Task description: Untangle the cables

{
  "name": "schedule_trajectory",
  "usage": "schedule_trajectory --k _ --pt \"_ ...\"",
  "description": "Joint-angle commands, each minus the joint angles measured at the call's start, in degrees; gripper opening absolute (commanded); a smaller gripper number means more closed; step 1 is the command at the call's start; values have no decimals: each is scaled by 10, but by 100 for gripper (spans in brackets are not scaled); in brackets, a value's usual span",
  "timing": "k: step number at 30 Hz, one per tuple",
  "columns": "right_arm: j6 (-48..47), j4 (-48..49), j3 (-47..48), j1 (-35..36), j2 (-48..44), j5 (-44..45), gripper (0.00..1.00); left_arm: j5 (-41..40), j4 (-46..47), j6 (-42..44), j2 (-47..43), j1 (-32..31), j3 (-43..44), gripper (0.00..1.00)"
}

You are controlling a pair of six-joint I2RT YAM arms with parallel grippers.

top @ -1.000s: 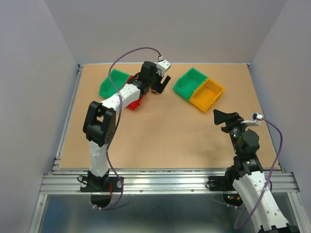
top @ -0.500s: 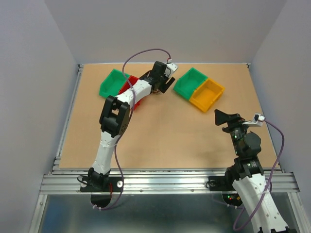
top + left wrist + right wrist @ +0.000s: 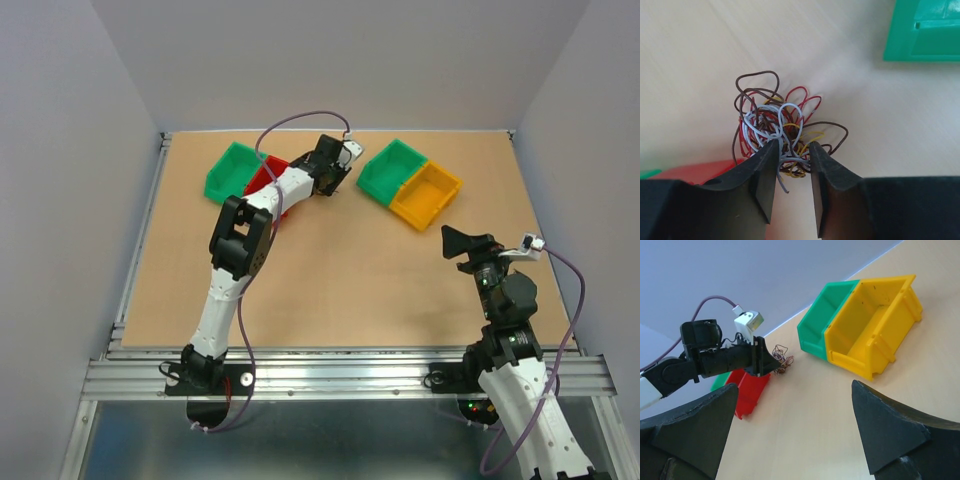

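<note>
The cables [image 3: 780,122] are a small knotted clump of brown, red, whitish and yellow curly wires lying on the tan table. My left gripper [image 3: 794,145] reaches down at the clump's near edge. Its jaws stand narrowly apart, with a few strands, one whitish end among them, running between the fingertips and a gap still showing. The right wrist view shows the clump [image 3: 784,360] just past the left gripper's tips [image 3: 771,362]. In the top view the left gripper [image 3: 338,178] covers the clump. My right gripper [image 3: 795,387] hangs wide open over bare table at the near right [image 3: 458,240], holding nothing.
A green bin [image 3: 232,170] and a red bin [image 3: 262,180] sit at the back left beside the left arm. A second green bin [image 3: 388,170] joined to a yellow bin [image 3: 428,195] stands at the back right. A green bin's corner [image 3: 925,30] lies beyond the clump.
The left arm has stretched out and lowered its gripper onto the clump, and its jaws have narrowed from wide open to a small gap. The right arm has stayed still.
</note>
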Motion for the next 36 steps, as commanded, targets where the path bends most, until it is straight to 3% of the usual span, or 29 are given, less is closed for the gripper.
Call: schedule_trajectory --k 1,3,6,12,20,25,32,33,36 --pt "-10 17 -12 3 -6 -1 100 16 -20 -14 -40 -3 -24 25" --pt "-11 17 -13 2 -5 -2 100 14 -21 -9 -42 -4 -32 0" --pt "-16 17 -13 3 -1 -13 100 28 -14 -6 -68 -4 -60 0" --pt "-50 40 -2 3 55 -89 100 112 0 -10 -233 -12 -204 0" --pt "-56 246 1 6 287 -320 91 270 11 -23 -430 -18 -405 0" --pt "-66 293 -2 41 333 -340 90 377 17 -8 -456 -25 -466 0" --pt "-86 264 1 70 362 -304 90 371 26 4 -393 -52 -458 0" --pt "-86 264 3 72 370 -303 89 366 26 5 -392 -53 -458 3" --pt "-96 266 15 91 414 -288 88 352 34 9 -393 -52 -468 29"
